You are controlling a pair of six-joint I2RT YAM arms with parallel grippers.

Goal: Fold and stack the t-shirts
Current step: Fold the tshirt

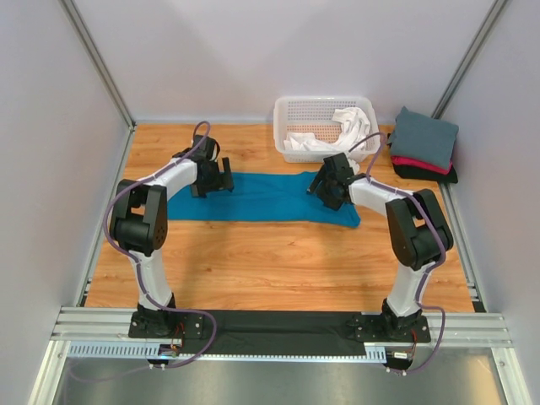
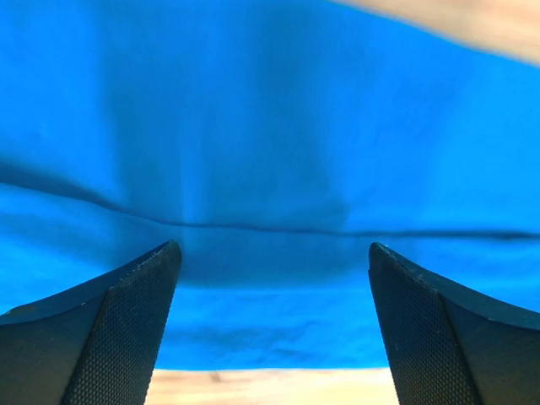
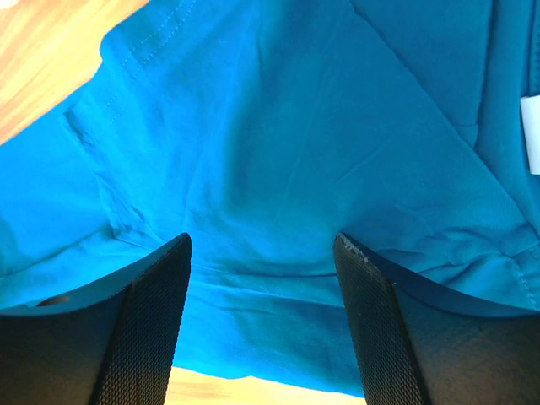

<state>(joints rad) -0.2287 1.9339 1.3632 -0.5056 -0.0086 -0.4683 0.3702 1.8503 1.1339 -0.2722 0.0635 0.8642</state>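
Three folded shirts [image 1: 423, 145] stacked upper right; teal shirt [image 1: 261, 198] lies part-folded centre, left claw [image 2: 274, 249] wide, right claw [image 3: 263, 240] parted, both empty above it; white shirt [image 1: 348, 125] waits in basket [image 1: 325, 100].

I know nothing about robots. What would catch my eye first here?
A teal shirt lies stretched across the middle of the wooden table, with the left gripper and right gripper open over its two ends. Behind it stands a white basket holding white cloth, and at the far right sits a folded stack, grey on top.
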